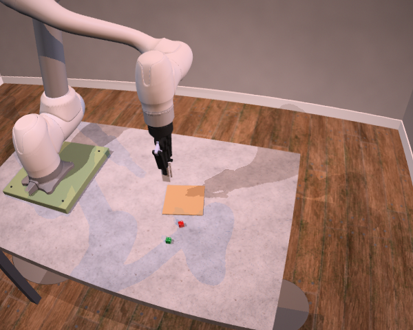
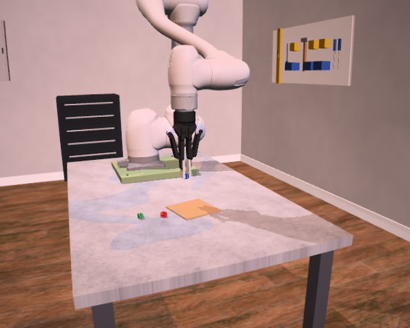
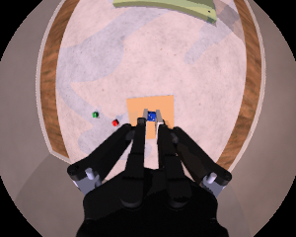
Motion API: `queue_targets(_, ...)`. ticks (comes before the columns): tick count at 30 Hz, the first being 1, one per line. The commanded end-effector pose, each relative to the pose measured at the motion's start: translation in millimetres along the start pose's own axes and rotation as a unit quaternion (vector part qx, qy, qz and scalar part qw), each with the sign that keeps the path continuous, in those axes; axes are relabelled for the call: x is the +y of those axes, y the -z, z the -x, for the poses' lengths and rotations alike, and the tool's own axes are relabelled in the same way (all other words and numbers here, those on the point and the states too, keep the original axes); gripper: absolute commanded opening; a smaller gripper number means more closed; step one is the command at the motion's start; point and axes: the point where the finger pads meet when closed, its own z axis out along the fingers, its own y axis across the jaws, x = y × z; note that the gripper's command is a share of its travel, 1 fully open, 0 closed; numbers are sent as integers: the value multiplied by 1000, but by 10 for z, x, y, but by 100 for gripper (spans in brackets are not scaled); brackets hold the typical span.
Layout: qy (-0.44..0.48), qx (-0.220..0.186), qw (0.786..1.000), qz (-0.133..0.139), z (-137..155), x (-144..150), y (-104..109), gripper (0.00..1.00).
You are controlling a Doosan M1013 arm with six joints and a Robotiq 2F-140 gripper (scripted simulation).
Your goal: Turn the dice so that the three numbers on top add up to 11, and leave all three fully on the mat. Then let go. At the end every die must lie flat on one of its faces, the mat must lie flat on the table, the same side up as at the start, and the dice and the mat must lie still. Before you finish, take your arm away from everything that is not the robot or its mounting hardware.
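Unfortunately, the gripper [image 1: 166,174] [image 2: 186,173] [image 3: 151,115] grips the blue die [image 2: 186,175] [image 3: 151,117], its top number unreadable.

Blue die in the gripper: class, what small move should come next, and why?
Probably lower the blue die towards the mat: the gripper holds it raised, and the wrist view shows the mat behind it.

Three dice: one red [image 1: 180,224] [image 2: 163,214] [image 3: 115,122], one green [image 1: 168,240] [image 2: 140,215] [image 3: 95,115], one blue [image 2: 186,175] [image 3: 151,117]. One mat [image 1: 184,199] [image 2: 193,208] [image 3: 138,106], inward from the table's edges. One table [image 1: 249,230] [image 2: 134,261] [image 3: 153,54], with two legs [image 2: 318,289] under the corners nearest the exterior view. Beyond its far edge, one black cabinet [image 2: 61,137] with five handles [image 2: 89,117]. On the wall, three yellow boxes [image 2: 313,44] and probably three blue ones, which overlap.
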Motion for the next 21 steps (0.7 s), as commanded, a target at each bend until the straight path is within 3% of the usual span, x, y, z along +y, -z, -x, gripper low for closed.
queue_targets(1, 4, 1, 1000, 1, -4, 30, -62, 7)
queue_targets(14, 4, 1, 1000, 1, -4, 31, -632, 7)
queue_targets(21, 4, 1, 1000, 1, -4, 31, -822, 7)
